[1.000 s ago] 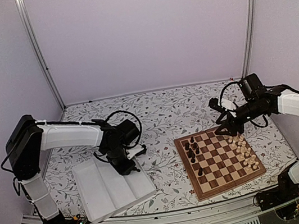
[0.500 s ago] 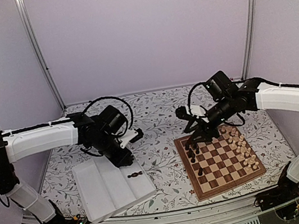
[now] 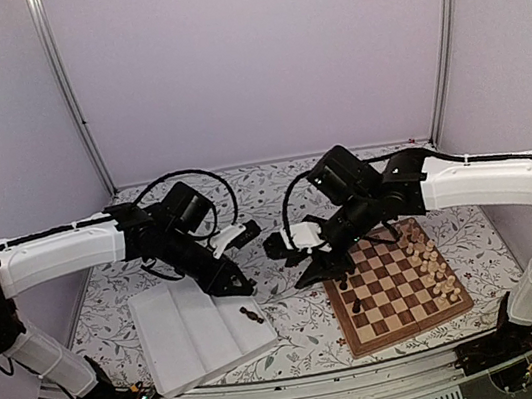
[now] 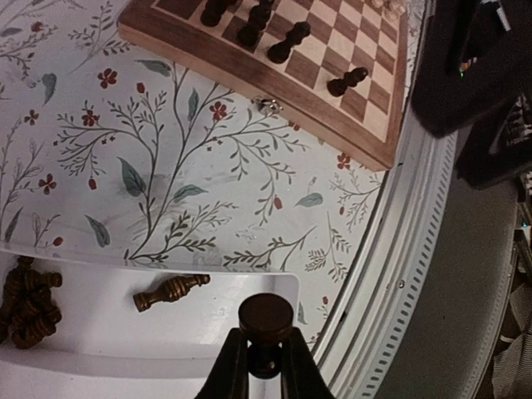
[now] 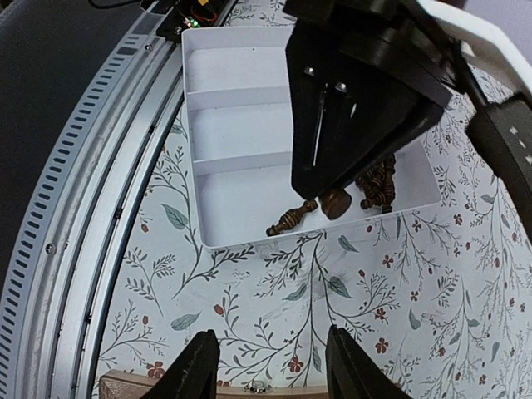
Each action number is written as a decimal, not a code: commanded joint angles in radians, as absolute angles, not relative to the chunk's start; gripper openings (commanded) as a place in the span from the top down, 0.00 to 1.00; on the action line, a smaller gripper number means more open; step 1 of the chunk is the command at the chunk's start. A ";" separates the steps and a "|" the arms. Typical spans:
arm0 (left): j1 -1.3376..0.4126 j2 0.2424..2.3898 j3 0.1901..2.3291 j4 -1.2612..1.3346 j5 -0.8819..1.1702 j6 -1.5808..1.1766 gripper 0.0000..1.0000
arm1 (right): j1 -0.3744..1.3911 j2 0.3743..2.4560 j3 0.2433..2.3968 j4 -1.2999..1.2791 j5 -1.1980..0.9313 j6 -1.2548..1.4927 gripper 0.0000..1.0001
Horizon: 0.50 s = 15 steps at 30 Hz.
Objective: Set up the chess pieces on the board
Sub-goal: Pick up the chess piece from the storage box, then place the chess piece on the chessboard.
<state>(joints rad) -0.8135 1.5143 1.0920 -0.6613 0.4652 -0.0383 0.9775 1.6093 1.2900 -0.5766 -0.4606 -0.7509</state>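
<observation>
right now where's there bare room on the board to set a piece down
Bare: the board's middle files, between the dark pieces on the tray side and the cream pieces opposite. Both those edges are crowded. The tray's two compartments farthest from the board are empty too.

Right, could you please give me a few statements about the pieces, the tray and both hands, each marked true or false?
1. The left hand grips a dark chess piece between its fingers. True.
2. The right hand holds a pale piece. False: its fingers stand apart with nothing between them.
3. A dark piece lies on its side in the white tray. True.
4. The board carries only dark pieces. False: pale pieces also stand along its right side in the top view.
5. The right hand hangs over the middle of the board. False: it is over the floral cloth between tray and board.
</observation>
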 commanded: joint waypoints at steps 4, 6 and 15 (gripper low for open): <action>-0.793 1.588 1.193 -0.655 0.769 -0.027 0.96 | 1.074 1.673 1.374 -0.573 -0.224 -0.862 0.54; -0.794 1.604 1.203 -0.655 0.801 -0.026 0.96 | 1.090 1.685 1.383 -0.565 -0.194 -0.873 0.54; -0.796 1.651 1.223 -0.657 0.879 -0.037 0.96 | 1.141 1.725 1.390 -0.539 -0.095 -0.899 0.55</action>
